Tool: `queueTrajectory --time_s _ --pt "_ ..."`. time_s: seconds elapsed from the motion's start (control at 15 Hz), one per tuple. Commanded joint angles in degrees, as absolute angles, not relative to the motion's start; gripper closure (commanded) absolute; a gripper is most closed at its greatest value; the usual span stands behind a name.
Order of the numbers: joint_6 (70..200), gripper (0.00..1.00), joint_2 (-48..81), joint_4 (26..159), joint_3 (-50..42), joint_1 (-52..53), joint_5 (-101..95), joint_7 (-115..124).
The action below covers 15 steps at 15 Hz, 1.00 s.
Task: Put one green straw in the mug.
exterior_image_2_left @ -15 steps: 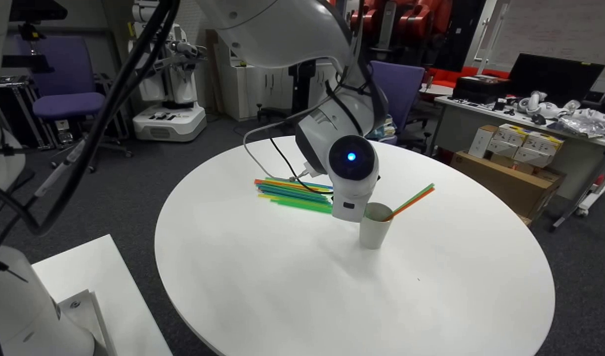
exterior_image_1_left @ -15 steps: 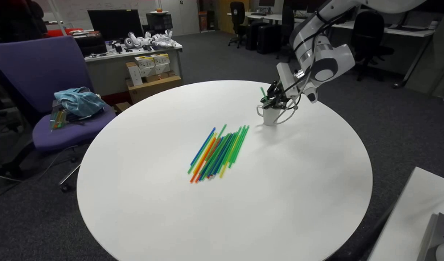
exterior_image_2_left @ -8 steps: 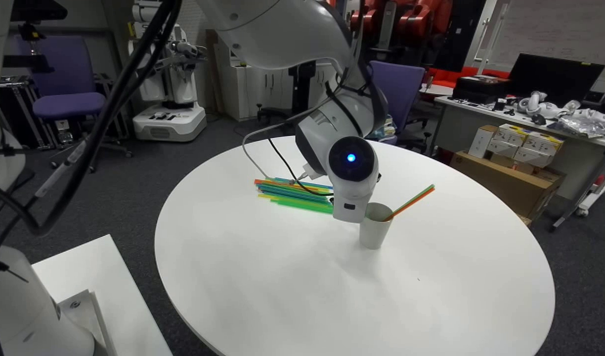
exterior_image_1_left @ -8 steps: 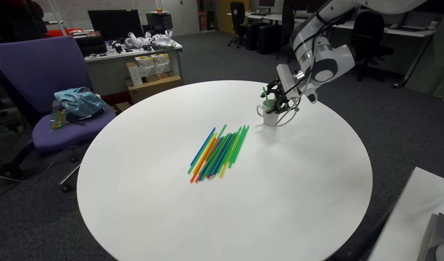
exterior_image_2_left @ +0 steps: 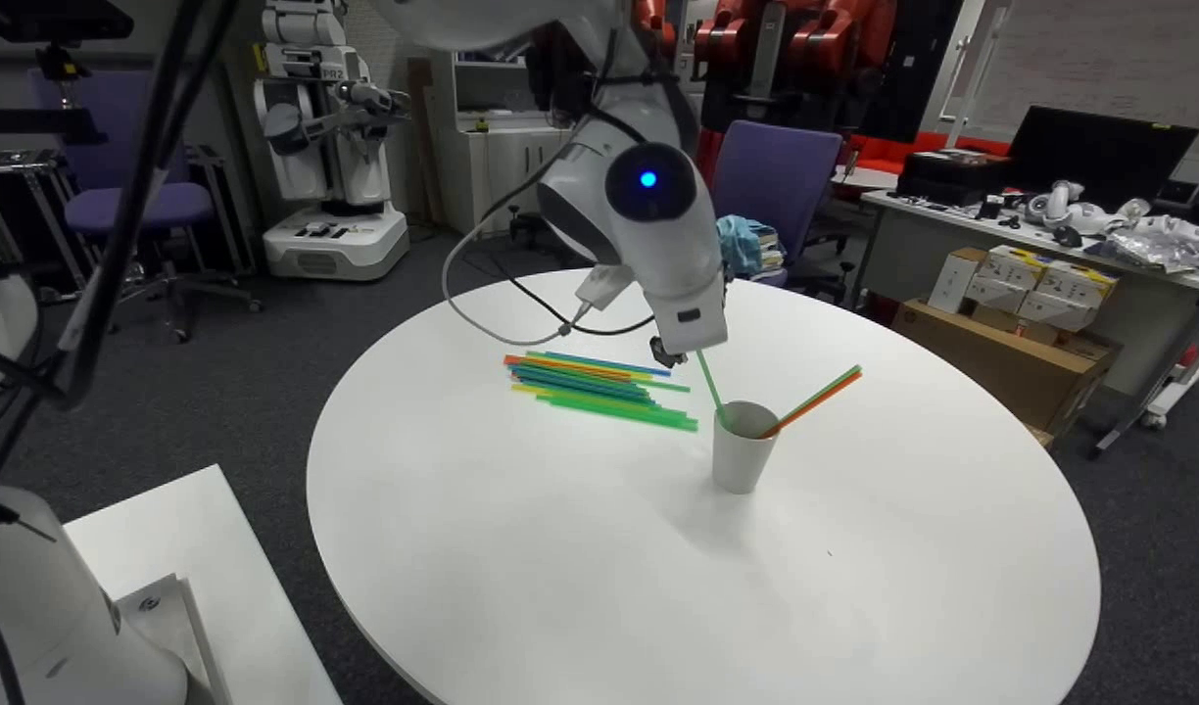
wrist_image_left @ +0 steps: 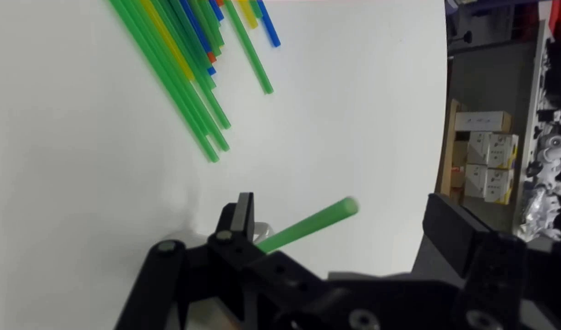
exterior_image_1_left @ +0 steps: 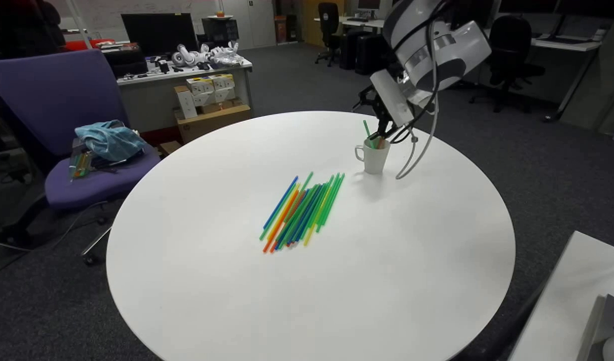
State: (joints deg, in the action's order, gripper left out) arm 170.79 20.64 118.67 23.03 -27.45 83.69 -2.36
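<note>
1. Closest in the wrist view, the gripper [wrist_image_left: 342, 220] hangs tilted, its jaws spread wide and clasping nothing.
2. The green straw [wrist_image_left: 308, 227] shows its upper end in the gap between them (whether it touches the gripper lower down is hidden). In an exterior view its lower end sits inside the mug [exterior_image_2_left: 740, 465], and it leans up toward the gripper.
3. That mug, white and upright, also holds an orange straw [exterior_image_2_left: 817, 402] and a second green straw [exterior_image_2_left: 835, 383], which lie together and lean the other way.
4. Near it, loose straws [exterior_image_1_left: 304, 213] in green, blue, yellow and orange (mostly green) lie roughly parallel on the round white table [exterior_image_1_left: 337, 301].
5. Past the table's edge, a purple chair [exterior_image_1_left: 61, 100] bears a blue cloth [exterior_image_1_left: 111, 143].
6. Farther back, boxes [exterior_image_1_left: 201, 87] are stacked by a desk [exterior_image_1_left: 149, 95] with a black monitor [exterior_image_1_left: 159, 35] on it.
</note>
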Motion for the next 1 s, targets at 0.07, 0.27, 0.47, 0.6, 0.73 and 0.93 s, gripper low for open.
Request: queueTrajectory --time_s 0.07,0.27,0.47,0.6,0.73,0.93 --pt "170.8 0.0 7.7 129.7 17.6 -17.4 65.4 9.5" --pt "170.5 0.0 5.0 135.4 12.1 -9.9 49.6 20.1" --pt "170.3 0.0 5.8 139.6 3.4 -1.8 34.2 29.1" --pt "168.6 0.0 7.2 140.8 -5.8 5.5 23.9 34.5" --pt "163.0 0.0 8.2 139.5 -13.9 11.7 13.6 38.7" --pt "151.4 0.0 4.4 137.0 -7.6 6.9 6.9 35.0"
